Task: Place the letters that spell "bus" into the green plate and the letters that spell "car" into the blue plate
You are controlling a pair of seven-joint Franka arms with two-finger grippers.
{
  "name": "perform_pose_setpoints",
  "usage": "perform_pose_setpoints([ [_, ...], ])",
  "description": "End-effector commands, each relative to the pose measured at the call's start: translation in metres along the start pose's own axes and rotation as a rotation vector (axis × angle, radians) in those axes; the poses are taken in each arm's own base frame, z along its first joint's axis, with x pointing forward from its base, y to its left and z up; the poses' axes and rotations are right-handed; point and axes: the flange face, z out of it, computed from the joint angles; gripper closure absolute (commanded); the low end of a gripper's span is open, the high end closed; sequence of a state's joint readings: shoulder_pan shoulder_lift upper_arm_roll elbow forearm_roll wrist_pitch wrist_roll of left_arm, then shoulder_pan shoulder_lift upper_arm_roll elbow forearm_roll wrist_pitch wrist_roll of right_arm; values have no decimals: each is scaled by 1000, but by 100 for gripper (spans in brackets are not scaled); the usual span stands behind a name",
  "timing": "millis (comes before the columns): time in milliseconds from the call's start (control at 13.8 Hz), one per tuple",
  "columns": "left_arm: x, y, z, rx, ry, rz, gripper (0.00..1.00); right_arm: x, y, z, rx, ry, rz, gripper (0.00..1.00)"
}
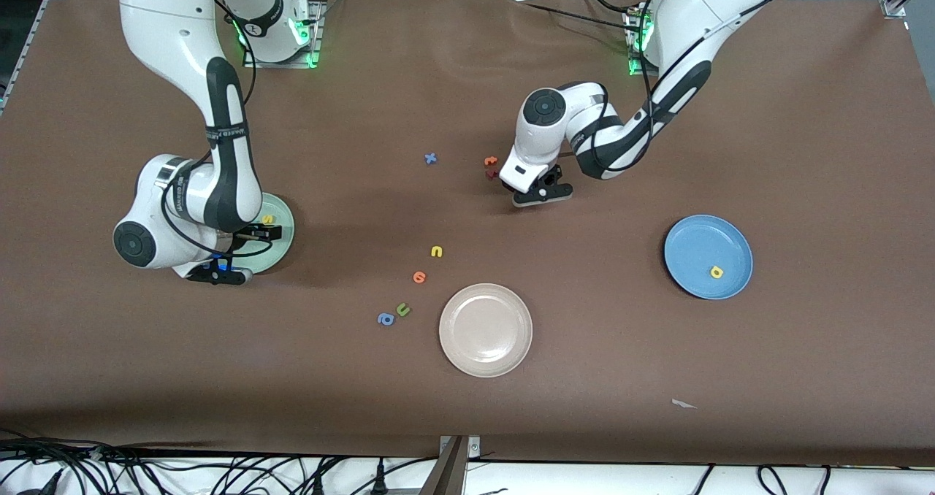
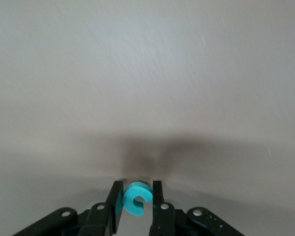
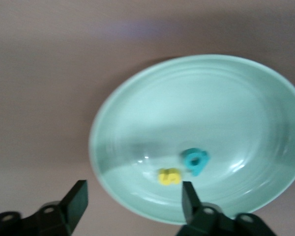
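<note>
- Nearest the front camera, toward the middle of the brown cloth-covered surface, lies the round beige plate, bare — it has no part in either word.
- Just beside it toward the right arm's end sit three stray foam letters: a blue "a", a green "u" and an orange round letter; none belongs to a word.
- A little farther lies the small yellow foam "u", not yet in any plate and, I judge, the last letter wanted for "bus".
- Toward the left arm's end, the round bright blue plate holds the yellow rounded foam "a" near its middle.
- Toward the right arm's end, the round pale mint-green plate holds the yellow foam "s" and the teal-blue foam "b", just beside each other. The right claw hangs over this plate with its fingers spread wide and nothing between them.
- Farther off, near the middle, the left claw is down at the cloth, clamped on the small teal foam "c" — seemingly a grip made to carry it to the blue plate.
- Just beside that claw lie an orange foam "t" and a dark red bit; a blue "x" sits apart.
</note>
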State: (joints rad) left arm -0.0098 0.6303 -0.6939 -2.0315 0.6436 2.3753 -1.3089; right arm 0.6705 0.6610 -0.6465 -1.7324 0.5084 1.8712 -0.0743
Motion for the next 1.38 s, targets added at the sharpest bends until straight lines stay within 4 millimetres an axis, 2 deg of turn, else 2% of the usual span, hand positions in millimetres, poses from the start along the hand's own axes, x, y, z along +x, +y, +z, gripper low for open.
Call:
perform_pose_setpoints([
  [0, 61, -35, -33, 57, 2, 60, 79, -20, -84, -18, -4, 47, 124, 1],
  [145, 102, -74, -45, 96, -21, 97, 80, -29, -138, -26, -5, 116, 257, 1],
  [291, 139, -113, -55, 99, -50, 164, 80, -35, -180, -17, -3, 164, 307, 1],
  [509, 193, -187, -63, 85, -57, 248, 80, -39, -262, 10, 6, 265, 163, 5],
  [581, 206, -214, -62, 80, -64, 282, 79, -38, -278, 19, -15, 307, 125, 6],
  [727, 221, -256, -54, 73, -82, 318, 79, -39, -308, 29, 1, 361, 70, 24],
  [799, 224, -270, -48, 75, -93, 321, 79, -40, -320, 33, 15, 373, 61, 33],
  [872, 228, -283, -40, 71, -109, 320, 71, -41, -331, 38, 29, 398, 52, 36],
  [945, 229, -290, -36, 70, -114, 313, 20, -42, -339, 48, 43, 416, 41, 36],
  [1017, 230, -293, -37, 70, -114, 295, 0, -42, -345, 56, 54, 438, 28, 36],
  [1235, 231, -294, -47, 77, -99, 279, 0, -46, -352, 71, 40, 439, 10, 36],
  [1308, 233, -294, -51, 78, -94, 275, 0, -46, -352, 73, 35, 438, 4, 40],
])
